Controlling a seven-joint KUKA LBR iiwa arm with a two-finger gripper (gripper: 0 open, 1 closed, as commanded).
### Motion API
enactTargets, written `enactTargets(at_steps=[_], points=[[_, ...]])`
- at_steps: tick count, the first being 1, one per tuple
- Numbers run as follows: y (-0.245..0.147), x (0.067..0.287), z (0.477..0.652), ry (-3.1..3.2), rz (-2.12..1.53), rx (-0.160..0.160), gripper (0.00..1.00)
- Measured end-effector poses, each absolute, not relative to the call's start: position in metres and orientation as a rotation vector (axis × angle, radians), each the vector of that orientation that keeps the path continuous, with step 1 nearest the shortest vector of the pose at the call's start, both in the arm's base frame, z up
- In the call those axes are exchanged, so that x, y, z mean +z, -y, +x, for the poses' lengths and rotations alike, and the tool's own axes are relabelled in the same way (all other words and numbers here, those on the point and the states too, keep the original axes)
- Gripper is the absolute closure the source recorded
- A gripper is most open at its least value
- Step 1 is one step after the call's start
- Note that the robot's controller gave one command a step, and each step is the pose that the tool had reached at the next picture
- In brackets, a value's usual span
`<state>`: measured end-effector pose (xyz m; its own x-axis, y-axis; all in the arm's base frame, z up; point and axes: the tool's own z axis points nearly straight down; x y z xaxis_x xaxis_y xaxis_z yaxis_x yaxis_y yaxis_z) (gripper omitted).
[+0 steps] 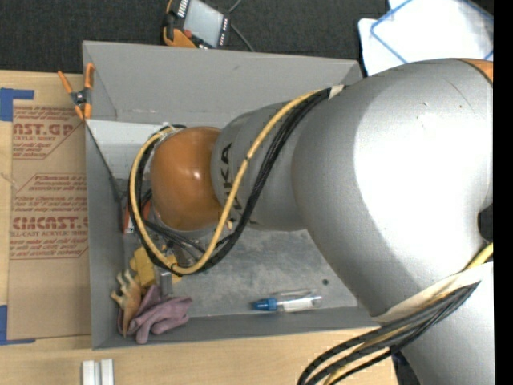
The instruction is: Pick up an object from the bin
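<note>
Down in the bin, at the corner that lies lower left in the camera view, the pincer sits just under the orange cover of the wrist; looped cables and dark hardware crowd around it, so how far it is open cannot be told, and nothing can be seen in its hold. Nearest to it is a small heap; a yellow piece lies just beside it on the left, a tan toy (some ridged, claw-like shape) lies next to that against the wall, and a mauve cloth thing spreads just below. The mauve cloth thing looks the likeliest pick, being closest under the tip; it should be light, soft and floppy, unlikely to slip or break, though it will sag and may drag its neighbours along; a pinch on a raised fold near its bunched middle looks better than one on a thin edge. Farther out, well apart on the bare floor, a blue-capped tube lies flat; it looks stiff, smooth and prone to roll. Beyond all this the broad grey arm covers the right of the bin.
</note>
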<state>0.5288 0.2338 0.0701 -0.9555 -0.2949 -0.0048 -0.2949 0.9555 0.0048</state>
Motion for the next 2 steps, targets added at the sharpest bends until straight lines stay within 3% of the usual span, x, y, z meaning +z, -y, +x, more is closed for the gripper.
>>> enactTargets(at_steps=[2], points=[[-0.234,0.081,0.528,-3.104,-0.467,0.008,1.00]])
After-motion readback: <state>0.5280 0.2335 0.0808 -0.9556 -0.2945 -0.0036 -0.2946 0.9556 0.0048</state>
